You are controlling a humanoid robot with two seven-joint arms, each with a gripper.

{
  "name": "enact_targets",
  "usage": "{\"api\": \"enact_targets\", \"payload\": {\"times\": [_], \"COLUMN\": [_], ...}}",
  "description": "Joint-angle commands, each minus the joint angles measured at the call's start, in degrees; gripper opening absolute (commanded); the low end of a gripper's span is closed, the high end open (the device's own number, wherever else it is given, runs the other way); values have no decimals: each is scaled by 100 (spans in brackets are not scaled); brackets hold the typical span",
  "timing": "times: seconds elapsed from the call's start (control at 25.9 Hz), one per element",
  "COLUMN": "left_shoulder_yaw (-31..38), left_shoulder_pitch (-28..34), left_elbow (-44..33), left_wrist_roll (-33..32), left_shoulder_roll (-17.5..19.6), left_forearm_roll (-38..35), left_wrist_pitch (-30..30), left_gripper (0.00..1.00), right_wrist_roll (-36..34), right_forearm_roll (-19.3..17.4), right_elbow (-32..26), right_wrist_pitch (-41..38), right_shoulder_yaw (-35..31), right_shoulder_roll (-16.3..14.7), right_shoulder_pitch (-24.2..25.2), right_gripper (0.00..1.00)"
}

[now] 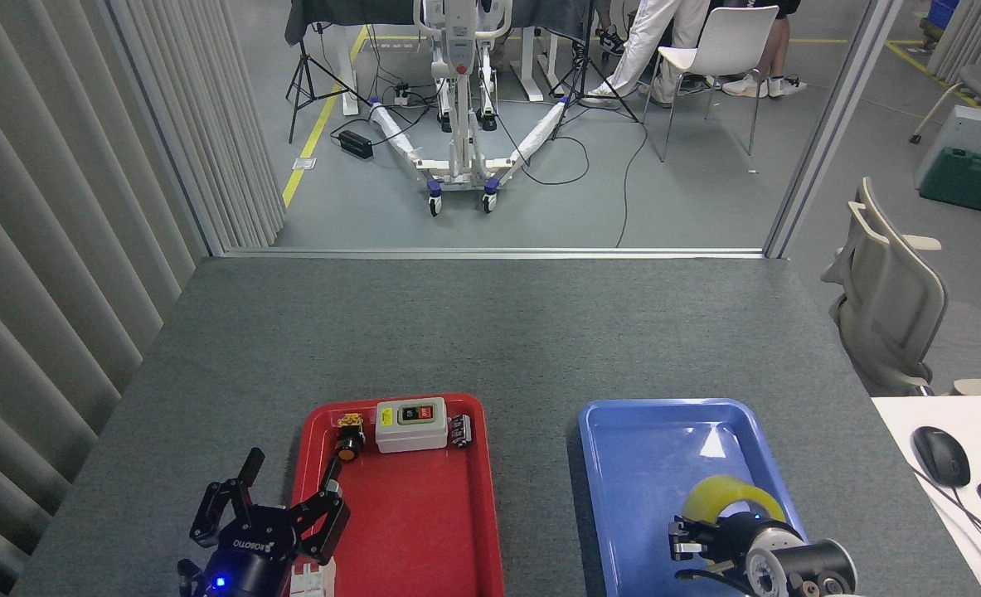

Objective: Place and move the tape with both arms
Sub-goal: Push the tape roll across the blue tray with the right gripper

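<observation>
Grey speckled table (490,332), red tray (424,514) at left, blue tray (648,448) at right, translucent yellow tape (726,494), black grippers with white lettering

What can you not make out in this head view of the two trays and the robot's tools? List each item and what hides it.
- Right tool: seen end-on, wrist in front; open or shut on the tape cannot be told.
- Tape: lower part hidden by that tool; its contact with the blue tray is unseen.
- White part in the red tray: cut by the bottom edge and the open left tool.
- Switch box labels: too small to read.
</observation>
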Motion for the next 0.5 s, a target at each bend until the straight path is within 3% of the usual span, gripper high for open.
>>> {"api": "enact_targets", "payload": {"times": [0.0, 0.46], "left_shoulder_yaw": [13, 57], "left_shoulder_pitch": [0, 0], "left_elbow": [44, 167], "left_wrist_roll": [-4, -22], "left_shoulder_roll": [-42, -156], "left_forearm_roll": [-47, -100], "left_wrist_pitch": [2, 2], "left_gripper": [100, 100], "right_wrist_roll": [-75, -436], "right_forearm_roll": [-10, -10], "right_elbow": [13, 154], "right_wrist_pitch": [4, 21], "right_shoulder_yaw": [3, 126], "right_shoulder_roll": [2, 29], "right_shoulder_pitch": [12, 30], "right_gripper": [0, 0]}}
